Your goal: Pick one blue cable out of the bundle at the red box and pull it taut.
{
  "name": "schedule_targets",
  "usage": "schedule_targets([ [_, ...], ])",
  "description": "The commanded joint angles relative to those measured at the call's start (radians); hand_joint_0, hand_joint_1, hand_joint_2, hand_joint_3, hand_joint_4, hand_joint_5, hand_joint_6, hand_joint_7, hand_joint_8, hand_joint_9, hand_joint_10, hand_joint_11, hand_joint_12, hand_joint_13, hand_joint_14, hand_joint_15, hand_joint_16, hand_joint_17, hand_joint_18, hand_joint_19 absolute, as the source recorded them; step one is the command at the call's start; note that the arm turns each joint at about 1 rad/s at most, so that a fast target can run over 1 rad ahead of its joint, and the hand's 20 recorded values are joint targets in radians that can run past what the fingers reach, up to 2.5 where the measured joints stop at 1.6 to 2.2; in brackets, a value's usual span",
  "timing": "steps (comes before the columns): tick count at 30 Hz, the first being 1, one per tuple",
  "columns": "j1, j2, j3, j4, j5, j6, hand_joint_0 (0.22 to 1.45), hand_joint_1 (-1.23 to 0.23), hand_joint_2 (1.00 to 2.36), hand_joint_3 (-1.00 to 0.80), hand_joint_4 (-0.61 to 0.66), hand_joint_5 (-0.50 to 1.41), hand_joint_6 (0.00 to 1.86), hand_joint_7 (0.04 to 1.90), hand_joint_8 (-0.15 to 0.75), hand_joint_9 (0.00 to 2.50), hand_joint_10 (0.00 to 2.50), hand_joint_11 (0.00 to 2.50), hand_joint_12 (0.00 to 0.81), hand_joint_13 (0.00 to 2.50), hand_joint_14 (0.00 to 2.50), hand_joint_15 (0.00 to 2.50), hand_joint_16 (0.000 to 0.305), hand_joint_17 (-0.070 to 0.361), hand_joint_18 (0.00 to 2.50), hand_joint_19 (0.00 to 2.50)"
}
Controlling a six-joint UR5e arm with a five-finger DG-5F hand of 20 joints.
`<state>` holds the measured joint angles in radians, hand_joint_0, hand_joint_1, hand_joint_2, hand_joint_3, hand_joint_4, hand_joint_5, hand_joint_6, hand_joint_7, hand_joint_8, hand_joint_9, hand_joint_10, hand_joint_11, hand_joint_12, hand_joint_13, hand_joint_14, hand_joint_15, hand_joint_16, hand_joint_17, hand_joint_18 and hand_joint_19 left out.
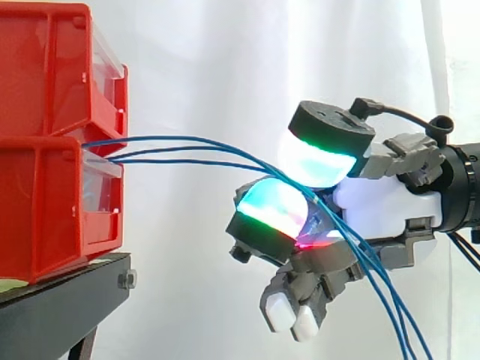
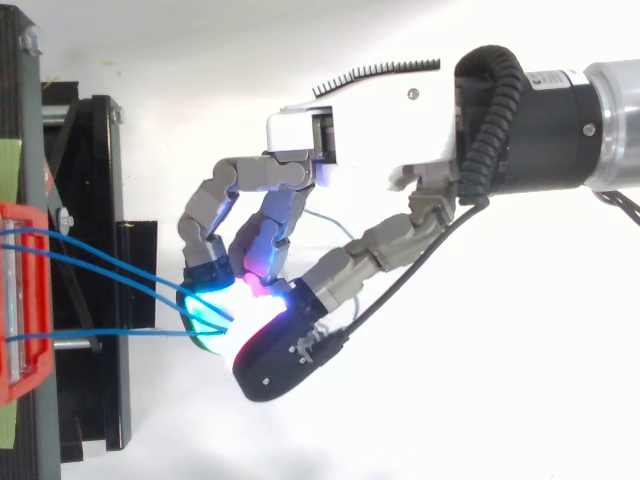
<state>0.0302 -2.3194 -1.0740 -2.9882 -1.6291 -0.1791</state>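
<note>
Three thin blue cables (image 1: 187, 142) leave the gap between the two stacked red bins (image 1: 45, 202) and run right in shallow arcs to my hand (image 1: 382, 202). Two glowing fingertips (image 1: 319, 161) close toward each other from above and below where the cables meet, pinching blue cable between them. I cannot tell how many strands are caught. Past the pinch the cables drop away to the lower right (image 1: 397, 315). The remaining fingers curl downward under the palm. From above, the cables (image 2: 100, 260) fan out from the red box (image 2: 20, 300) and converge at the pads of my hand (image 2: 370, 130).
The red bins stand on a black stand (image 1: 60, 307) at the left edge, its frame (image 2: 95, 300) reaching toward the hand. A white curtain hangs behind. Open space lies between the bins and the hand.
</note>
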Motion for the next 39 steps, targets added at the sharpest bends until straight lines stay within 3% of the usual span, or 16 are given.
schedule_targets([
  [1, -0.001, 0.000, -0.001, 0.000, 0.000, 0.000, 0.75, -0.91, 1.01, -0.30, 0.00, -0.13, 0.94, 1.13, 0.383, 1.16, 0.00, 1.24, 0.404, 0.86, 0.01, 0.42, 0.053, 0.119, 0.79, 0.38],
  [4, -0.001, 0.000, 0.000, 0.000, 0.000, 0.000, 0.83, -0.92, 1.00, -0.50, 0.04, -0.13, 0.91, 1.51, 0.385, 1.16, 0.00, 1.24, 0.395, 0.87, 0.01, 0.41, 0.051, 0.116, 0.78, 0.37],
  [6, 0.001, 0.000, 0.000, 0.000, 0.000, 0.000, 0.83, -0.92, 1.00, -0.50, 0.02, -0.13, 0.92, 1.59, 0.378, 1.16, 0.00, 1.23, 0.389, 0.87, 0.01, 0.41, 0.051, 0.115, 0.80, 0.34],
  [9, 0.001, 0.000, -0.001, 0.000, 0.000, 0.000, 0.78, -0.94, 1.00, -0.50, -0.10, -0.14, 0.95, 1.35, 0.333, 1.14, 0.00, 1.23, 0.378, 0.85, 0.01, 0.41, 0.051, 0.114, 0.80, 0.32],
  [14, 0.001, 0.000, -0.001, 0.000, 0.000, 0.000, 0.65, -0.98, 1.00, -0.50, -0.06, -0.12, 0.95, 0.95, 0.311, 1.12, 0.00, 1.22, 0.367, 0.83, 0.01, 0.42, 0.049, 0.109, 0.76, 0.36],
  [30, 0.001, 0.000, 0.000, 0.002, 0.000, -0.002, 0.48, -0.70, 1.00, -0.50, 0.03, -0.11, 0.90, 0.89, 0.374, 1.15, 0.02, 1.19, 0.426, 0.85, 0.01, 0.43, 0.059, 0.133, 0.77, 0.40],
  [36, 0.001, 0.000, 0.000, 0.000, 0.000, 0.000, 0.53, -0.65, 1.00, -0.50, 0.03, -0.11, 0.89, 0.88, 0.358, 1.15, 0.00, 1.19, 0.411, 0.82, 0.01, 0.44, 0.056, 0.127, 0.71, 0.43],
  [39, 0.001, 0.000, 0.000, 0.002, 0.000, 0.000, 0.59, -0.74, 1.01, -0.41, 0.04, -0.12, 0.88, 0.91, 0.356, 1.12, 0.00, 1.20, 0.405, 0.81, 0.01, 0.45, 0.054, 0.121, 0.69, 0.43],
])
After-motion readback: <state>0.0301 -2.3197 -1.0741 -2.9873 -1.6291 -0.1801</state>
